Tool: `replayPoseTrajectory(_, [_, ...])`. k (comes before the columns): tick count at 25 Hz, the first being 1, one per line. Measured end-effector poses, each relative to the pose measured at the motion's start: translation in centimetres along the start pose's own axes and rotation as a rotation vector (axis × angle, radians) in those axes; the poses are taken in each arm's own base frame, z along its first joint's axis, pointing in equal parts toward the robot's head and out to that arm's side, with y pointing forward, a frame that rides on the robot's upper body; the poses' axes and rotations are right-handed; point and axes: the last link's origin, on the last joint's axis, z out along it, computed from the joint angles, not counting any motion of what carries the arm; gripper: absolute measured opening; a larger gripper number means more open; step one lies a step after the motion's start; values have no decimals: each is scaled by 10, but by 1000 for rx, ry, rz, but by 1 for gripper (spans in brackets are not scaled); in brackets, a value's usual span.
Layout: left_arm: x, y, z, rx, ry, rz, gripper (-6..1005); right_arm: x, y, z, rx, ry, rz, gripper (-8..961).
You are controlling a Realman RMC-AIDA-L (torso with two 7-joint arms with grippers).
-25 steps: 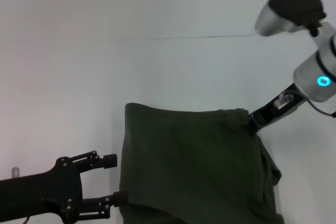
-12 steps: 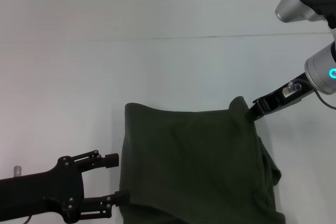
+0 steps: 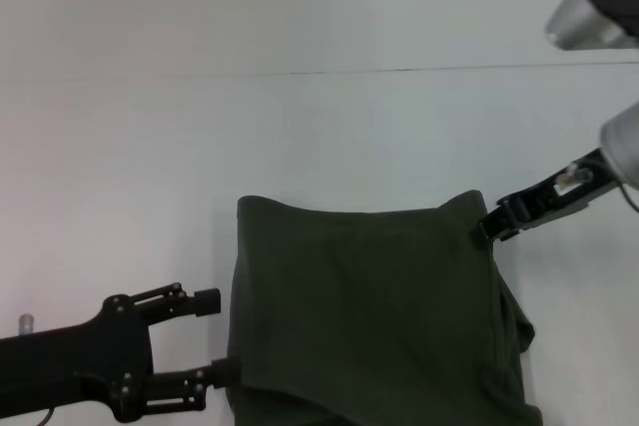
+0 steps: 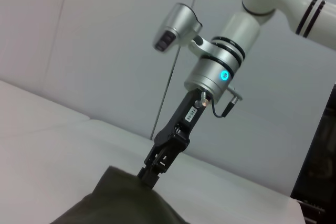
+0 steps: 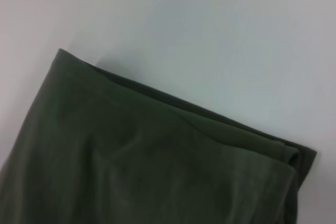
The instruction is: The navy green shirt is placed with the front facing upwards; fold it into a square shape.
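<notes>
**Inspector:** Shirt status?

**Operator:** Shirt (image 3: 369, 316) lies folded on the table (image 3: 150, 147), in front of me, slightly right. My right gripper (image 3: 487, 227) is letting go of its far right corner. My left gripper (image 3: 205, 346) waits spread at the near left edge.

**Inspector:** Handling?

**Operator:** I judge it soft, light, limp; I'd take it at corners and edges. Left wrist view shows the release (image 4: 148, 174); right wrist view shows the layered fold (image 5: 157, 150) only.
</notes>
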Motion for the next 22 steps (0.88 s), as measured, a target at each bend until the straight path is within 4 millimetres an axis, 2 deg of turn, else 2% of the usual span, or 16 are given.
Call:
replayPoseTrajectory(6, [8, -10, -9, 68, 61, -111, 836, 12, -20, -25, -219, -225, 75, 356])
replayPoseTrajectory(10, [11, -14, -13, 91, 76, -145, 837, 33, -41, -43, -402, -451, 101, 386])
replayPoseTrajectory(13, [15, -21, -10, 90, 40, -197, 840, 53, -56, -48, -512, -604, 133, 415])
replayPoseTrajectory(17, [25, -40, 3, 96, -76, -379, 841, 78, -70, -46, -568, -719, 168, 456])
replayPoseTrajectory(18, [32, -49, 13, 100, -162, -485, 840, 82, -71, -44, -569, -728, 169, 504])
replayPoseTrajectory(19, [32, -49, 13, 100, -162, -485, 840, 85, -72, -44, -566, -733, 169, 552])
replayPoseTrajectory(22, [41, -70, 27, 191, -280, -611, 840, 93, -71, -39, -562, -744, 157, 697])
